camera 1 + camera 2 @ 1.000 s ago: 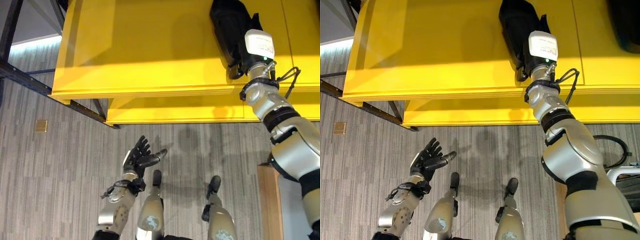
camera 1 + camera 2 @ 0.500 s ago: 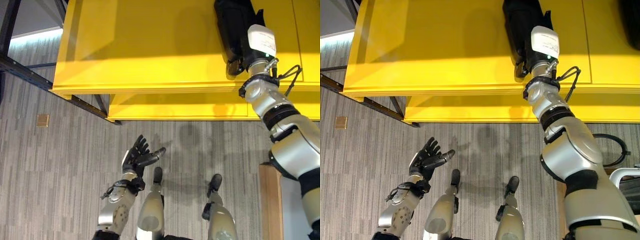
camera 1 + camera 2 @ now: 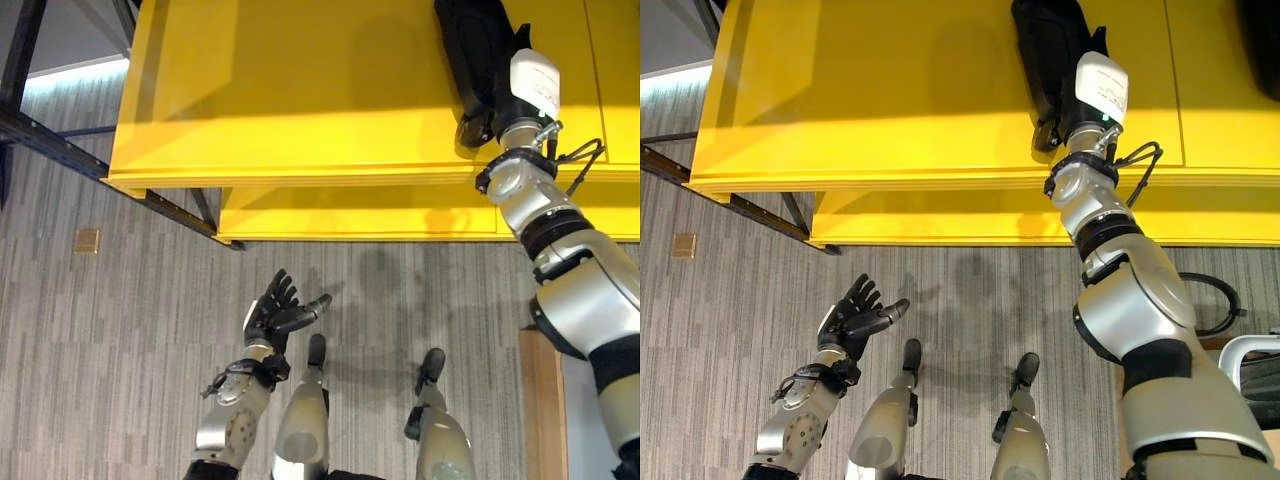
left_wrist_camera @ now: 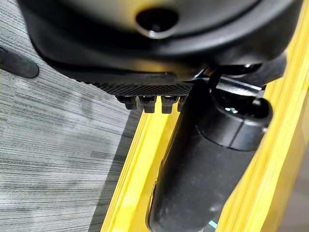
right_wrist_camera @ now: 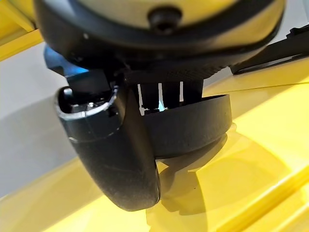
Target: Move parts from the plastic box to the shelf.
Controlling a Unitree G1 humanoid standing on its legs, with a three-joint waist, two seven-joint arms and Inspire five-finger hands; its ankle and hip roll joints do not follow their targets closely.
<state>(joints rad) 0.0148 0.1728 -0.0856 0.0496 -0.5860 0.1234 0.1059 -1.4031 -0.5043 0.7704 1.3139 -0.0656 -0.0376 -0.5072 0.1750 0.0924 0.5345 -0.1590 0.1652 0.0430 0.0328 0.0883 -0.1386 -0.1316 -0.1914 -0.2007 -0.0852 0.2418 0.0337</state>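
Observation:
A long black part (image 3: 472, 40) lies on the top of the yellow shelf (image 3: 300, 90), far right. My right hand (image 3: 505, 88) reaches up onto the shelf and is shut on the near end of this part. In the right wrist view the thumb (image 5: 116, 154) curls over the front of the black part (image 5: 193, 130), just above the yellow surface. My left hand (image 3: 272, 312) hangs low over the grey floor in front of the shelf, open, palm inward, holding nothing. Its thumb (image 4: 203, 179) shows against the shelf's yellow edge.
A lower yellow shelf level (image 3: 350, 215) sits under the top one. A dark metal frame (image 3: 60, 150) runs along the left. Another black part (image 3: 1260, 30) lies at the shelf's far right. A wooden edge (image 3: 540, 400) stands at the lower right, a small brass plate (image 3: 86, 240) in the floor.
My right hand has pushed a little farther onto the shelf and to the right, with the black part. The left hand has stayed where it was.

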